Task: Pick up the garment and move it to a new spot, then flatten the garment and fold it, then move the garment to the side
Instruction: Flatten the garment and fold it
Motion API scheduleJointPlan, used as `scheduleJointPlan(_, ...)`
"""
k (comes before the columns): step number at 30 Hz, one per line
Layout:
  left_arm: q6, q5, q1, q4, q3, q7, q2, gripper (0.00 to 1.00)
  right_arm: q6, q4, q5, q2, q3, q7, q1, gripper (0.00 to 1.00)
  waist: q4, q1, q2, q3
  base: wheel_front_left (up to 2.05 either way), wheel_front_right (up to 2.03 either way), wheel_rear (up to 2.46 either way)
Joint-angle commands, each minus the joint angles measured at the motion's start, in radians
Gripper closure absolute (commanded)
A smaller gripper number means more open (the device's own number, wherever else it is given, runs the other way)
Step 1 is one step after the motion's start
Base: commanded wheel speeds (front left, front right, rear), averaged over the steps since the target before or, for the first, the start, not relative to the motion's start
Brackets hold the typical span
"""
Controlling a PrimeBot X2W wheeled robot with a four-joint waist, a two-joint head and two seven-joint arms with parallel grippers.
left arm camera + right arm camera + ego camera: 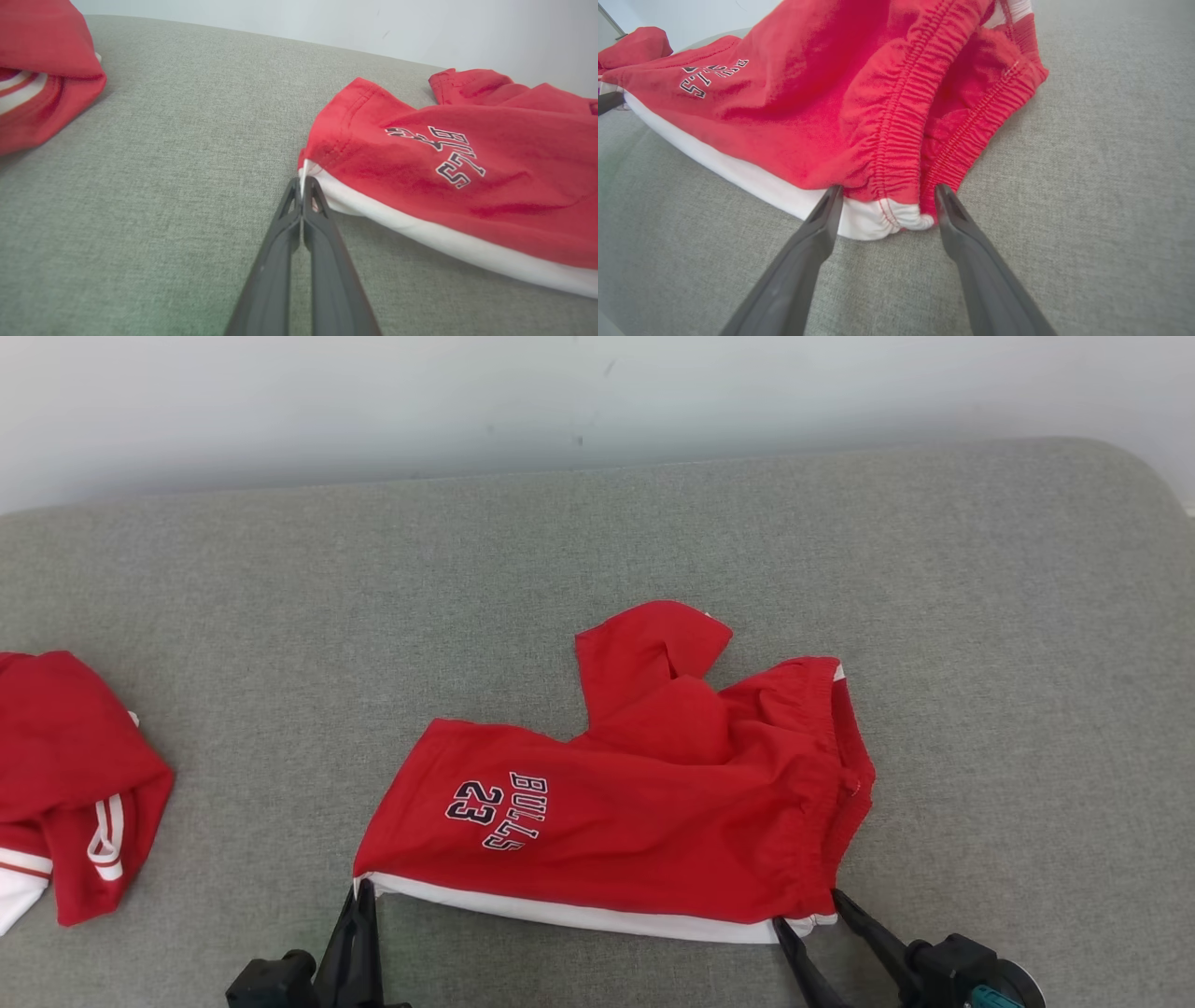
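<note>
Head view is showing the grey surface (597, 551) carrying the red shorts (635, 812), lying mostly flat toward 5 o'clock of centre, with one leg bunching at 12 o'clock. A second red garment (65, 775) is sitting at 9 o'clock. Flattening looks underway; folding and moving aside are remaining. The left claw (362, 890) is pinching the shorts' 7 o'clock hem corner. The right claw (808, 909) is straddling their 5 o'clock waistband corner, spread wide.
</note>
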Motion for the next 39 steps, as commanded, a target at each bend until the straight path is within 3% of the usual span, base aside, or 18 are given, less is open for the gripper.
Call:
scheduleJointPlan(1, 0.000, 0.007, 0.009, -0.003, 0.002, -0.003, 0.002, 1.00, 0.001, 0.001, 0.002, 0.002, 0.001, 0.000, -0.007, 0.01, 0.001, 0.0000, 0.0000, 0.001, 0.00, 0.00, 0.00)
scheduleJointPlan(2, 0.000, 0.007, 0.008, -0.003, 0.002, -0.003, 0.002, 1.00, 0.001, 0.008, -0.002, 0.000, 0.003, 0.000, -0.008, 0.08, 0.003, 0.0000, 0.0000, 0.001, 0.00, 0.00, 0.00)
scheduleJointPlan(3, 0.000, 0.007, 0.008, -0.003, 0.001, -0.003, 0.002, 1.00, 0.001, 0.012, -0.004, -0.001, 0.006, 0.000, -0.009, 0.38, 0.004, 0.0000, 0.0000, 0.001, 0.00, 0.00, 0.00)
scheduleJointPlan(4, 0.001, 0.007, 0.008, -0.002, 0.000, -0.003, 0.002, 1.00, 0.001, 0.015, -0.004, -0.001, 0.007, 0.000, -0.011, 0.55, 0.005, 0.0000, 0.0000, 0.001, 0.00, 0.00, 0.00)
scheduleJointPlan(5, 0.002, 0.006, 0.007, -0.003, 0.000, -0.003, 0.002, 1.00, 0.001, 0.017, -0.004, -0.002, 0.009, 0.000, -0.011, 0.66, 0.006, 0.0000, 0.0000, 0.001, 0.00, 0.00, 0.00)
scheduleJointPlan(7, 0.004, 0.006, 0.007, -0.003, 0.001, -0.003, 0.002, 1.00, 0.001, 0.017, -0.001, -0.005, 0.011, 0.000, -0.007, 0.81, 0.005, 0.0000, 0.0000, 0.001, 0.00, 0.00, 0.00)
scheduleJointPlan(9, 0.004, 0.006, 0.010, -0.002, 0.003, -0.003, 0.002, 1.00, 0.001, 0.013, 0.004, -0.010, 0.014, 0.000, 0.000, 0.86, 0.003, 0.0000, 0.0000, -0.001, 0.00, 0.00, 0.00)
scheduleJointPlan(11, 0.002, 0.008, 0.012, -0.001, 0.007, -0.003, 0.002, 1.00, 0.001, 0.012, 0.011, -0.015, 0.017, 0.000, 0.005, 1.00, -0.004, 0.0000, 0.0000, -0.006, 0.00, 0.00, 0.00)
scheduleJointPlan(19, -0.017, 0.031, -0.007, -0.071, 0.018, -0.003, 0.002, 1.00, 0.001, -0.077, 0.028, 0.006, -0.021, 0.000, -0.017, 1.00, -0.012, 0.0000, 0.0000, -0.043, 0.00, 0.00, 0.00)
scheduleJointPlan(28, -0.077, 0.127, -0.100, -0.209, 0.092, -0.004, 0.005, 1.00, 0.001, -0.208, 0.062, 0.030, -0.074, 0.000, -0.132, 1.00, -0.006, 0.0000, 0.0000, -0.141, 0.00, 0.00, 0.00)
scheduleJointPlan(39, -0.118, 0.201, -0.338, -0.329, 0.140, -0.003, 0.119, 1.00, 0.001, -0.285, 0.121, 0.015, -0.097, 0.000, -0.325, 1.00, 0.013, 0.0000, 0.0000, -0.196, 0.00, 0.00, 0.00)
